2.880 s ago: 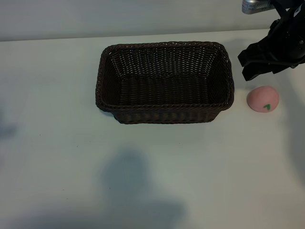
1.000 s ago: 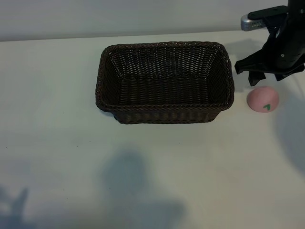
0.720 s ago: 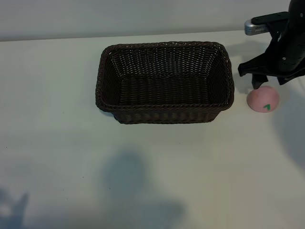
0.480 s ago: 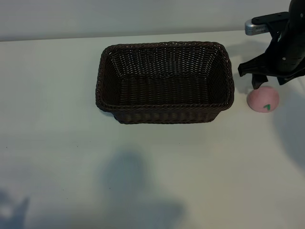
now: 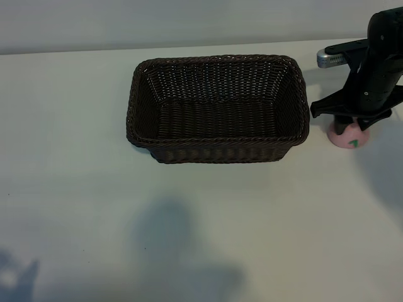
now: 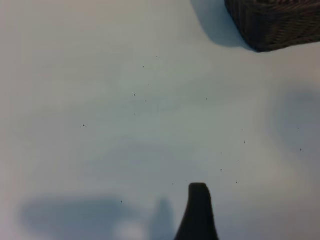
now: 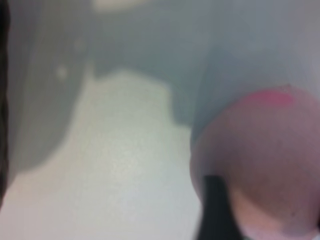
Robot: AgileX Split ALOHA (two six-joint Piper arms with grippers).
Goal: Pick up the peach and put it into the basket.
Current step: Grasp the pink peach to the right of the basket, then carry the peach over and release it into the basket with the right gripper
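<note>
The pink peach (image 5: 350, 141) sits on the white table just right of the dark woven basket (image 5: 217, 151). My right gripper (image 5: 352, 126) has come straight down over the peach and is shut on it, covering its top; only the lower half with the green leaf mark shows. In the right wrist view the peach (image 7: 260, 150) fills the lower right of the frame, with one dark finger (image 7: 215, 215) pressed against its side. The left arm is out of the exterior view. Its wrist view shows one finger (image 6: 198, 212) over bare table and a corner of the basket (image 6: 272, 25) far off; that gripper is open and holds nothing.
The basket's inside (image 5: 217, 107) holds nothing. The white table (image 5: 189, 239) stretches wide in front of it, crossed by soft shadows. The table's back edge meets a grey wall just behind the basket.
My right gripper has dropped from just behind the peach down onto it and its jaws have narrowed around it. The peach has stayed in place on the table.
</note>
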